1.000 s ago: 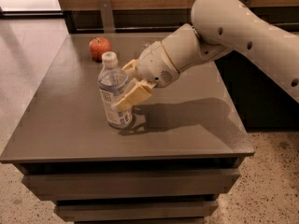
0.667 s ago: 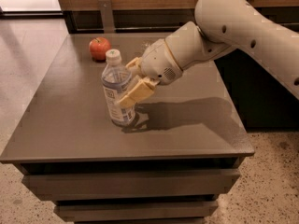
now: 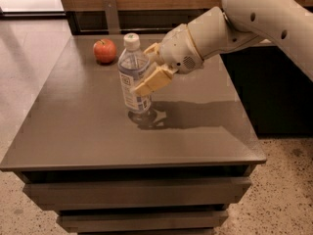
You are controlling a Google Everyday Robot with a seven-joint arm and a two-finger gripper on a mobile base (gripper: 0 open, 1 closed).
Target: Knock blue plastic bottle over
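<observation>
The blue plastic bottle [image 3: 133, 77], clear with a white cap and a blue-and-white label, stands upright near the middle of the grey table [image 3: 73, 131]. My gripper [image 3: 145, 68] reaches in from the right at the bottle's mid-height. One tan finger [image 3: 152, 80] lies across the bottle's front and the other [image 3: 152, 49] shows behind its shoulder, so the fingers are closed on its body. The bottle's base sits at or just above the tabletop; its reflection shows below it.
A red apple [image 3: 104, 50] sits at the table's back left, behind and left of the bottle. A wooden wall with a dark gap [image 3: 146, 18] runs behind the table. My white arm [image 3: 264, 18] spans the upper right. Drawers [image 3: 137, 195] front the table.
The bottle has moved right and toward the back of the table together with my gripper. It stays upright. The apple has not moved.
</observation>
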